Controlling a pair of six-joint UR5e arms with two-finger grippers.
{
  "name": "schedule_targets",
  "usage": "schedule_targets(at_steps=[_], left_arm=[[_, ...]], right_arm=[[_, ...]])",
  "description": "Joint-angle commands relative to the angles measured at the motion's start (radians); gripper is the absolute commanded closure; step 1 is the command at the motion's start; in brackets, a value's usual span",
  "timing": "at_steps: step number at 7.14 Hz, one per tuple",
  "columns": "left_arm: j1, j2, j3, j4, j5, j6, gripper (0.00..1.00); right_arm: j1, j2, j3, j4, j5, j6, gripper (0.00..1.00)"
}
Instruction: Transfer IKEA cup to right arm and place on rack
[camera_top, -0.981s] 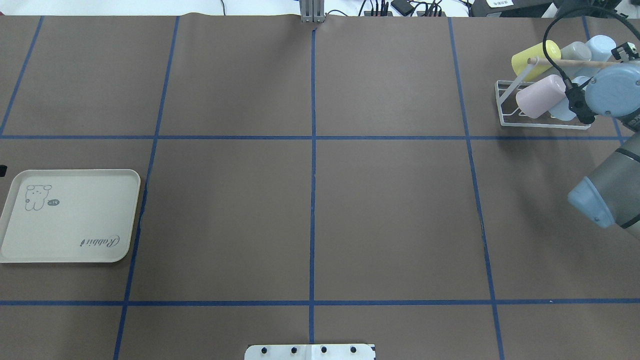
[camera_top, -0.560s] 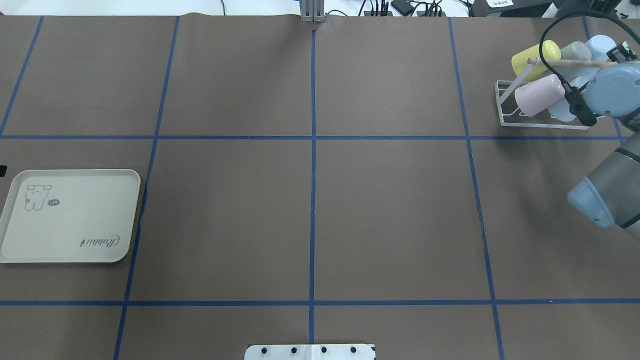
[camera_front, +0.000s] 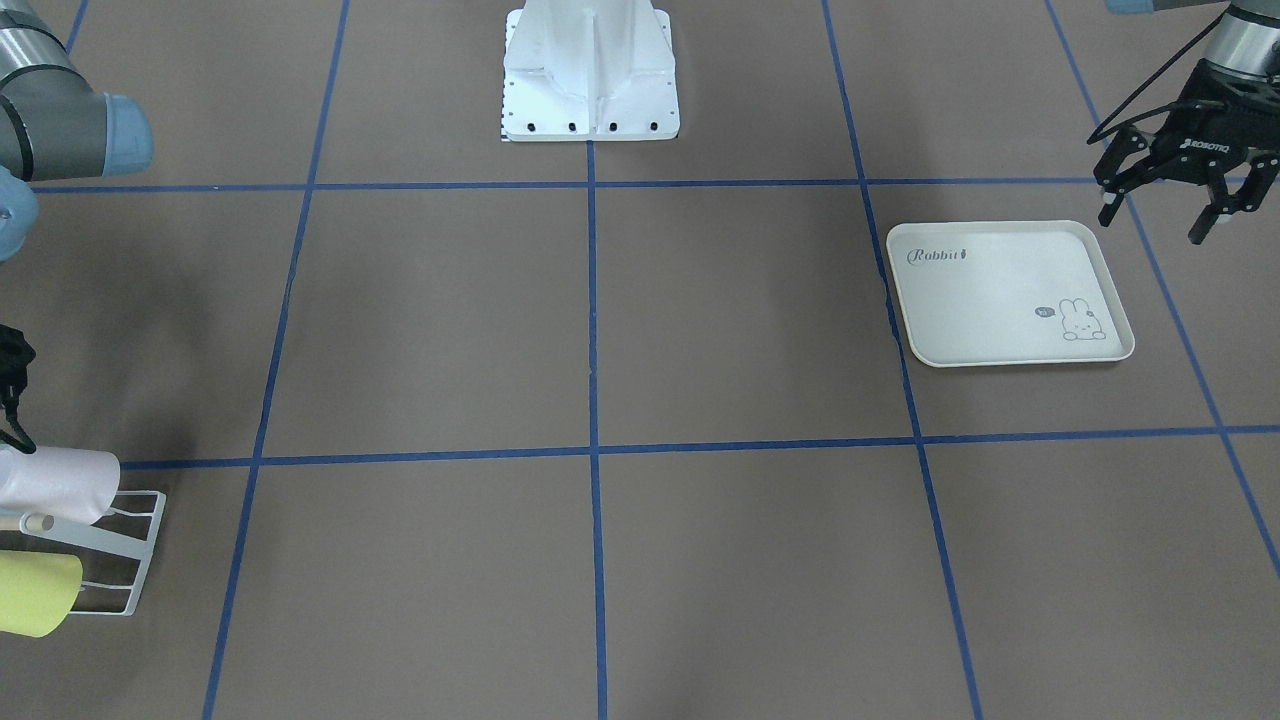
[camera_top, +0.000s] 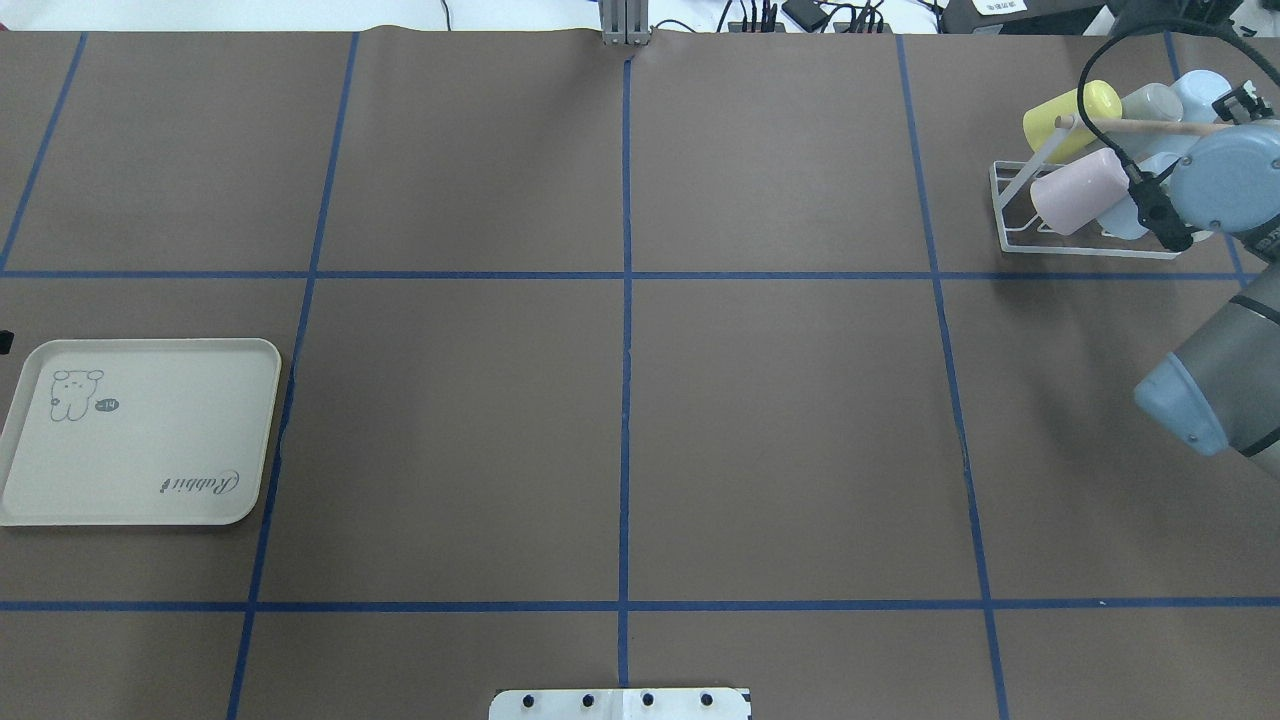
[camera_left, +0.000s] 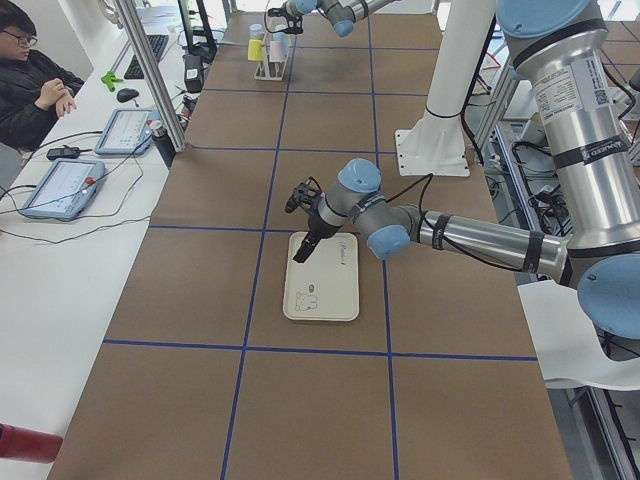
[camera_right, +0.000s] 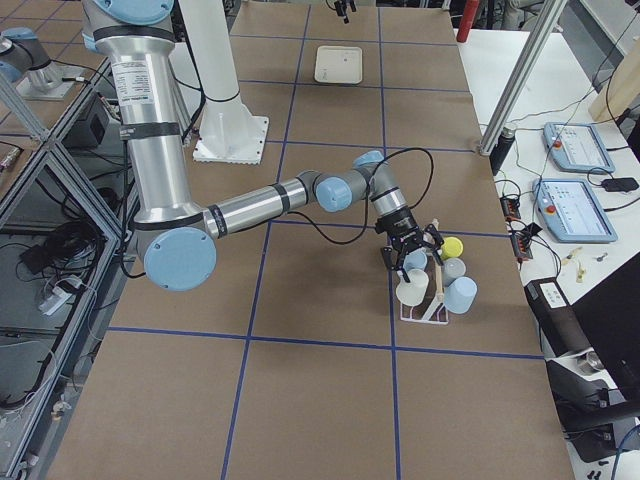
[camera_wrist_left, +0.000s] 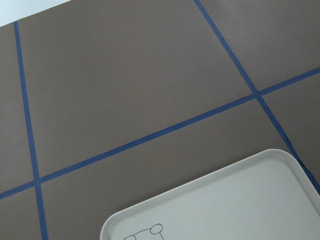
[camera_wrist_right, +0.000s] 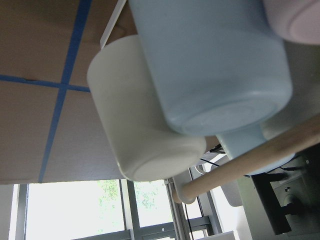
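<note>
**Brown table (camera_top: 620, 440): placement looks nearly done**

At nine o'clock the left gripper (camera_front: 1150, 225) hangs spread and empty by the tray (camera_top: 150, 440). At two o'clock the pink cup (camera_top: 1078, 187) sits on the rack (camera_top: 1080, 252) by the right arm (camera_top: 1225, 175). Whether the right gripper (camera_right: 408, 255) grips anything, I can't tell.

Cups (camera_top: 1068, 190) crowd rack (camera_top: 1022, 176); tray (camera_top: 140, 430) well apart.

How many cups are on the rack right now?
6: a yellow cup, grey cup and pale blue cup along the rack's far side; a pink cup, second pale blue cup and white cup nearer. The right arm overlaps the rack, so another may be hidden.
</note>
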Motion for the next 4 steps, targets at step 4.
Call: schedule_targets(at_steps=[4], left_arm=[[0.0, -0.002, -0.008, -0.002, 0.0, -0.028, 0.0]], right_arm=[[0.253, -0.051, 0.056, 0.006, 0.468, 0.747, 0.01]])
